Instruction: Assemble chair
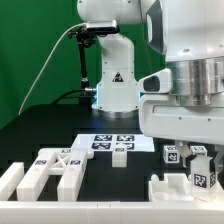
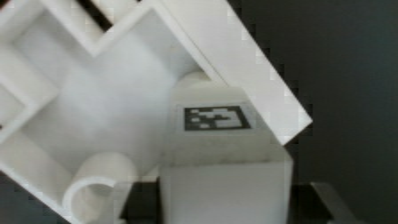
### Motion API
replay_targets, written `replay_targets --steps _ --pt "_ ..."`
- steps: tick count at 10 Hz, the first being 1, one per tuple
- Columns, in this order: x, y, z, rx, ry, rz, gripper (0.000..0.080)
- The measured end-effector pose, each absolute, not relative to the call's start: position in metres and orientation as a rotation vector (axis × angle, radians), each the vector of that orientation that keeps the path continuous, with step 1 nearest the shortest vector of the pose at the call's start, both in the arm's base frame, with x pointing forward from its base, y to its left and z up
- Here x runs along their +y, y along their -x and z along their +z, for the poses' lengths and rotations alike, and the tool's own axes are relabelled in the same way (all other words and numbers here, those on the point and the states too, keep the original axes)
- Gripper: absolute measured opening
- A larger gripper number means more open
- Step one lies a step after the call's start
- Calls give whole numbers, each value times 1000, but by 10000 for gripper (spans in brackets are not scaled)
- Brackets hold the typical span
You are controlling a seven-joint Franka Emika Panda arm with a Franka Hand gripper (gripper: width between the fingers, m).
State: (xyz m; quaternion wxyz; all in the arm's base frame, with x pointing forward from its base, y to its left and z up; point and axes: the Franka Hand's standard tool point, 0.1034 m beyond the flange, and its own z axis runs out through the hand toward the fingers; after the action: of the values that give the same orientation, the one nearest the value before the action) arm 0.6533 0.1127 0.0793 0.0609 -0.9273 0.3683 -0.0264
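My gripper [image 1: 196, 160] hangs at the exterior view's right, just above the table. It is shut on a white chair piece [image 1: 200, 176] that carries black-and-white tags. In the wrist view that white block [image 2: 222, 192] fills the gap between the dark fingers [image 2: 327, 198]. Right beyond it lies a large white framed chair part [image 2: 160, 90] with a rounded hole near its edge. Another blocky white part [image 1: 178, 190] lies under the gripper in the exterior view. A ladder-like white chair part [image 1: 50, 172] lies at the front left.
The marker board [image 1: 112, 141] lies flat at mid-table, with a small white block [image 1: 120, 153] in front of it. The arm's white base [image 1: 113, 85] stands behind it. The table top is black, with a green backdrop behind.
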Motion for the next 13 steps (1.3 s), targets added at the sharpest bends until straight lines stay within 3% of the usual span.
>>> replay_targets --steps 4,5,6,8,13 --pt "114 -650 78 1744 2415 15 287" --pt "114 -650 78 1712 2438 12 363" --pt "114 -650 78 1670 2468 6 363" --pt "114 -651 78 1170 2752 -48 616" --pt "120 -648 77 402 3002 -91 648"
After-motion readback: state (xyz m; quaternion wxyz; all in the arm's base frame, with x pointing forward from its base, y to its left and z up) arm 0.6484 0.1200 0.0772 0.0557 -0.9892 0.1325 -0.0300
